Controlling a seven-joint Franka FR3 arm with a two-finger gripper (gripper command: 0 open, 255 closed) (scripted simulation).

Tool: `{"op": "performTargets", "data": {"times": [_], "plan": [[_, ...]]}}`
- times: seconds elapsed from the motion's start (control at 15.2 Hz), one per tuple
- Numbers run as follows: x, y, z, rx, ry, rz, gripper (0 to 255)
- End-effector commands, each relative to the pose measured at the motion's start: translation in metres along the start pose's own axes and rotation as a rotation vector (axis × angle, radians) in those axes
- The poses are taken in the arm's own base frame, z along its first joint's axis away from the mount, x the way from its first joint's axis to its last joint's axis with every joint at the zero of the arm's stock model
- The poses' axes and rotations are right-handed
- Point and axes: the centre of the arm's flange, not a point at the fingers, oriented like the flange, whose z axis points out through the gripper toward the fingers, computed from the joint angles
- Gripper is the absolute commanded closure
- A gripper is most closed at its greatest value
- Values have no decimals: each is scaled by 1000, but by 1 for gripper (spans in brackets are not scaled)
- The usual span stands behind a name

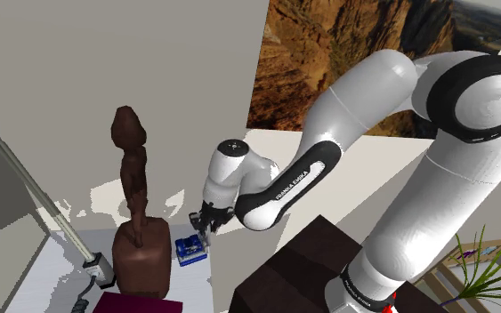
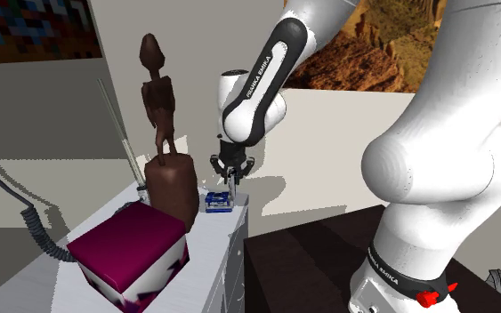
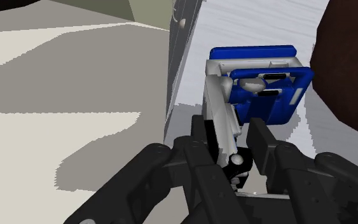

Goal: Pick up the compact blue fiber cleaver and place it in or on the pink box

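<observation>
The blue and silver fiber cleaver lies on the white table, near its edge and beside the base of a brown statue. My gripper points down onto it. Its fingers stand close together around the cleaver's silver end, clasping it. The cleaver still rests on the table. The pink box, with a magenta top and white sides, stands at the table's near end in the second exterior view, on the other side of the statue.
A tall brown figure statue on a blocky base stands right next to the cleaver. A grey rod tool leans behind it. A coiled dark cable hangs near the box. The dark stand lies below the arm.
</observation>
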Motion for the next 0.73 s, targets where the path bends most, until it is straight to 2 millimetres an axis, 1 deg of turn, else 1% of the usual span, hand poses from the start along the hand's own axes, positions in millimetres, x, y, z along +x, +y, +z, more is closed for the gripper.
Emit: {"op": "performTargets", "data": {"times": [0.0, 0.66], "plan": [[1, -1, -10, 0, -1, 1, 255], [8, -5, -62, 0, -1, 1, 255]]}}
